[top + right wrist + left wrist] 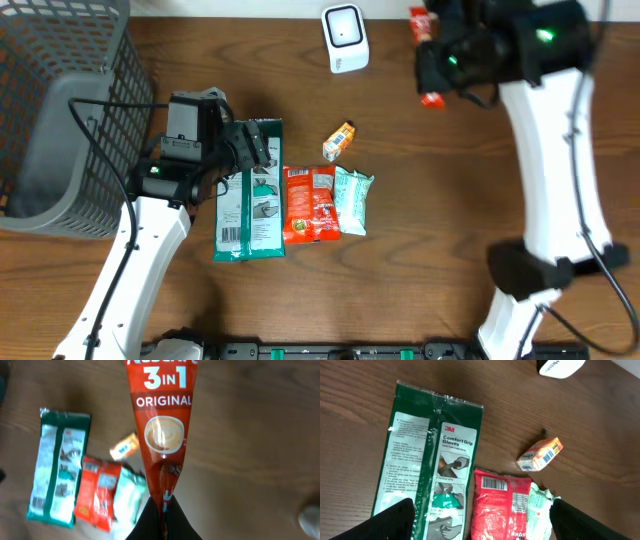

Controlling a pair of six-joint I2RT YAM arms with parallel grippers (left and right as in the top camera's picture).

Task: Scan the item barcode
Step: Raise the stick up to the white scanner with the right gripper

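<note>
The coffee sachet (pixel 162 420) is a long, narrow red stick pack. It is probably very light, with a thin, glossy film that bends and twists easily and could slide between smooth pads. Its flat crimped end is the sensible place to pinch, but it is held partway along its length. In the right wrist view the right gripper (pixel 162 510) has its jaws closed tight on the sachet's body, and the sachet runs away from the fingers toward 12 o'clock with the printed front facing the camera. No barcode shows on that face, so it is likely on the back, though that cannot be confirmed here. Seen from overhead, the sachet (pixel 421 24) is off the table at about 1 o'clock, just to the 3 o'clock side of the white scanner (pixel 344 38). The right arm reaches up from the near edge with its wrist bent over toward the scanner. Because the sachet is held partway along, its free ends may droop or swing when turned. The left gripper (pixel 252 148) hangs with its jaws wide and empty over the top of the green gloves pack (pixel 250 200), at about 9 o'clock from the table's centre.
</note>
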